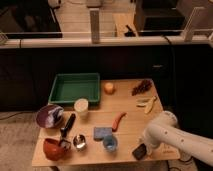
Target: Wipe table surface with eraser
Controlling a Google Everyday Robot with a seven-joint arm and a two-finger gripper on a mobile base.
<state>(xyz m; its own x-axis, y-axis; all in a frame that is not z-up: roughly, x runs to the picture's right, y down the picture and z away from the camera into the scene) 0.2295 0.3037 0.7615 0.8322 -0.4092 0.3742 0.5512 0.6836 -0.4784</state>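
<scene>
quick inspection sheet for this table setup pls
surface: table, wooden, crowded on the left and middle, no spills seen
job's things: eraser on the table's front right edge
clutter: green tray, orange, grapes, banana, white cup, purple bowl, black tool, red pepper, blue sponge, blue cup, metal cup, red bowl
gripper: gripper low at the eraser, front right edge
cables: likely one dark cable behind the table's right side
surroundings: white rail behind the table
</scene>
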